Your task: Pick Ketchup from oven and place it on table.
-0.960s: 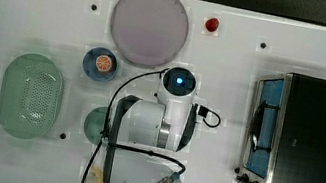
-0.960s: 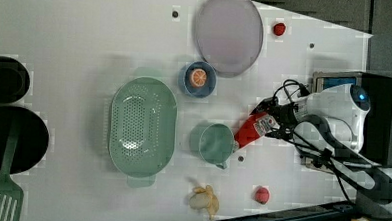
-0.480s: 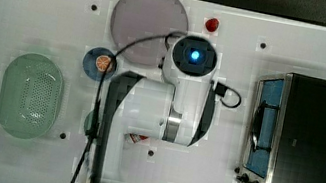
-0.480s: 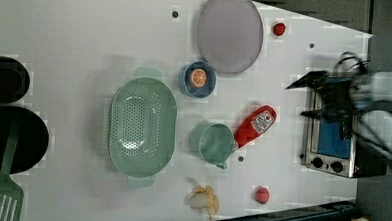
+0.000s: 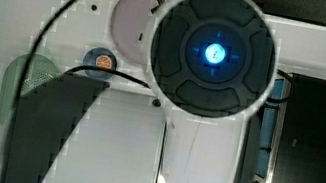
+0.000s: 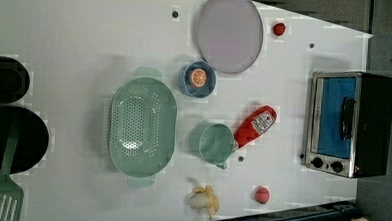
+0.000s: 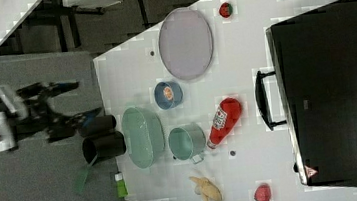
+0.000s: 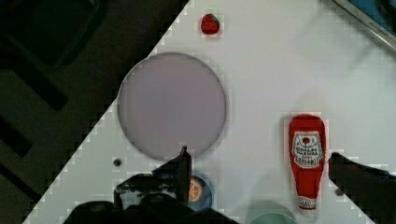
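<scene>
Gaping fully, empty: claw [image 8: 259, 163] | Ketchup [image 8: 306, 158] lying flat on table [image 8: 280, 60], untouched

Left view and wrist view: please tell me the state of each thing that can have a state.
Ketchup: lying on its side on the table, cap end toward the green cup, not held.
oven: door closed.
gripper: open, holding nothing.
blue bowl: upright, an orange slice inside.
green colander: upright, nothing inside.
green cup: upright.
purple plate: flat, nothing on it.
</scene>
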Robot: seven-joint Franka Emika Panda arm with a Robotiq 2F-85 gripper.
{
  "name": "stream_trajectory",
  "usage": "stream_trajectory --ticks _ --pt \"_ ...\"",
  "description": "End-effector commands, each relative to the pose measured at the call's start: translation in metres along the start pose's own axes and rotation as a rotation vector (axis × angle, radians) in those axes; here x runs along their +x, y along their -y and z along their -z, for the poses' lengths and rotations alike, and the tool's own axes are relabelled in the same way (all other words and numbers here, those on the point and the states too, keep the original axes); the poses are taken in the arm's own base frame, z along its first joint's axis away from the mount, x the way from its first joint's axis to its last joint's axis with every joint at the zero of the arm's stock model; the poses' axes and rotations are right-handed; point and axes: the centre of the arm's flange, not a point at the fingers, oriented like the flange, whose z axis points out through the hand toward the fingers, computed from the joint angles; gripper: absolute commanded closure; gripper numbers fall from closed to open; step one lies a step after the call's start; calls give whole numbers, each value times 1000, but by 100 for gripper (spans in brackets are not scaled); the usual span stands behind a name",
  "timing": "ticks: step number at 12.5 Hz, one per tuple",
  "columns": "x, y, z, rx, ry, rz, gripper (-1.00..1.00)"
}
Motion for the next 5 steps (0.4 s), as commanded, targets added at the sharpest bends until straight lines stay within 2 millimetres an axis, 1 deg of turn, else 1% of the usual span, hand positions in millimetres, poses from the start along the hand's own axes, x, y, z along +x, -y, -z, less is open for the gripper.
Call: stream_trajectory --ticks 1,2,3,5 --pt "13 -6 -25 -107 85 -81 -100" --pt "13 -6 -13 -106 85 -80 -100" --pt "13 -9 -7 -125 97 -82 -100" --pt "10 -15 -5 -163 125 -85 -100"
